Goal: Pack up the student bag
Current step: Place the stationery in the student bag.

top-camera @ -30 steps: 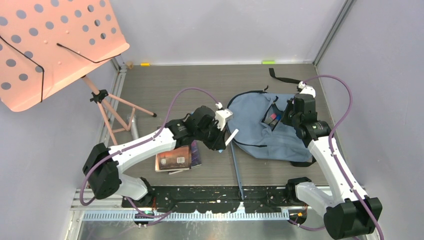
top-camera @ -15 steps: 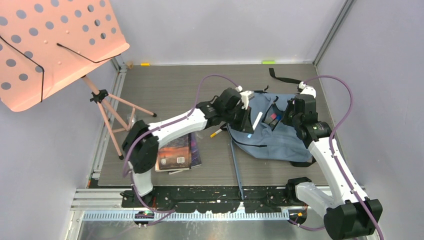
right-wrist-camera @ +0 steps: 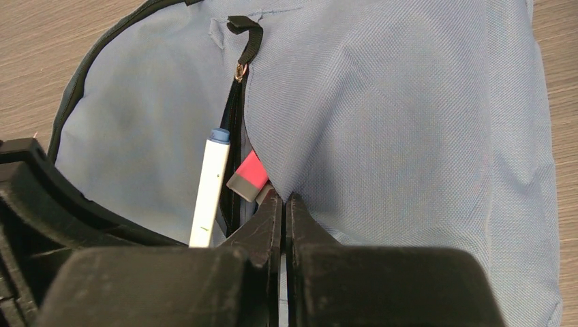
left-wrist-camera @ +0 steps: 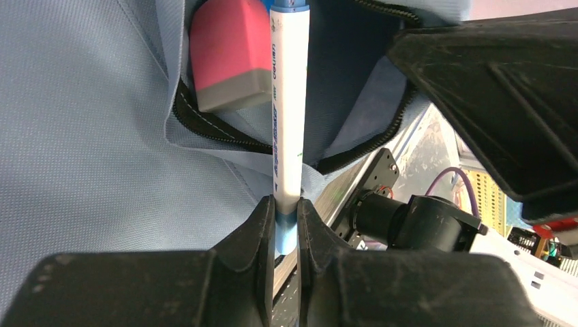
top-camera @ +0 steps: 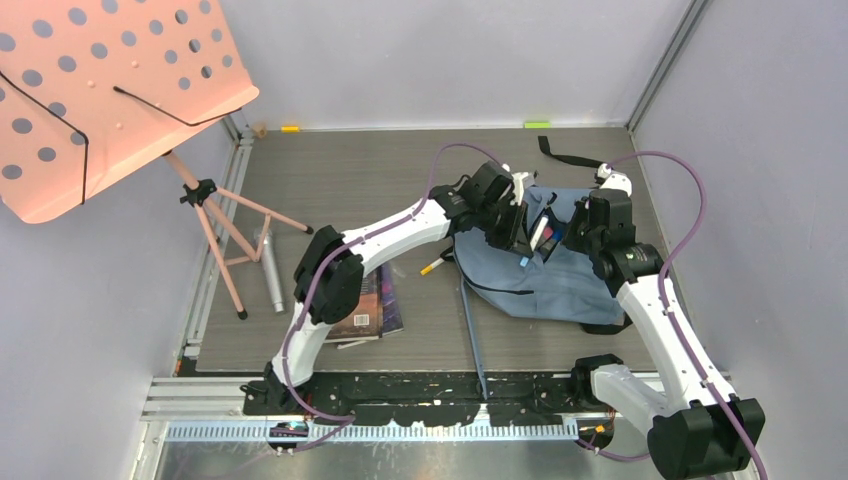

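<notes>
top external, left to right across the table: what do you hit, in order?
music stand → silver bottle → books → yellow pen → student bag. The arms and the marker overlap the bag, so they are left out.

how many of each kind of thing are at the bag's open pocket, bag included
student bag: 1
white marker: 1, held in the left gripper
pink eraser: 1, poking out of the pocket mouth
blue item: 1, beside the pink eraser
total: 4
</notes>
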{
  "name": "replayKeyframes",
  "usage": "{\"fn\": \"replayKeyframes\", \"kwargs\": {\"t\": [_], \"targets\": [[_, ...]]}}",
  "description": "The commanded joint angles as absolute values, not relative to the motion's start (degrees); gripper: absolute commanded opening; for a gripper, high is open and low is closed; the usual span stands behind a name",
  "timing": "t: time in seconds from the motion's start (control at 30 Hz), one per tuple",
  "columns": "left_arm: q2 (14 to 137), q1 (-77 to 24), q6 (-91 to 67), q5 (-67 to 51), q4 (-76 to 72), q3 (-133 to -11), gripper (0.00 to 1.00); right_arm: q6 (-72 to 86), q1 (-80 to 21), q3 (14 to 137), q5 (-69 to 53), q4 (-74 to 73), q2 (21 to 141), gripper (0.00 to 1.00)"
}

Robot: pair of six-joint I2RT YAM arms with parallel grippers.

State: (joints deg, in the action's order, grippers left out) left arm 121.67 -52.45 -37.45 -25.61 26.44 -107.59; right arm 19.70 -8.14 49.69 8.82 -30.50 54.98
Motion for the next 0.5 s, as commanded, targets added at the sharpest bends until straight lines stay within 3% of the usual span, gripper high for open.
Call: {"fn": "replayKeyframes", "kwargs": {"t": [0.0, 0.3, 0.47], "targets": [[123.0, -52.6, -38.9, -27.4, 29.5, -110.9, 0.00, 20.2, -8.3, 50.4, 8.2, -26.9, 52.7, 0.01], [127.2, -52.9, -40.7, -28.9, 28.8, -114.5, 0.00, 20.3, -8.4, 50.4, 8.2, -26.9, 52.9, 0.01], [132.7, -52.9, -42.8, -28.8, 26.8, -122.8, 0.00, 20.3, -8.3, 50.3, 8.2, -26.8, 52.9, 0.01]]}}
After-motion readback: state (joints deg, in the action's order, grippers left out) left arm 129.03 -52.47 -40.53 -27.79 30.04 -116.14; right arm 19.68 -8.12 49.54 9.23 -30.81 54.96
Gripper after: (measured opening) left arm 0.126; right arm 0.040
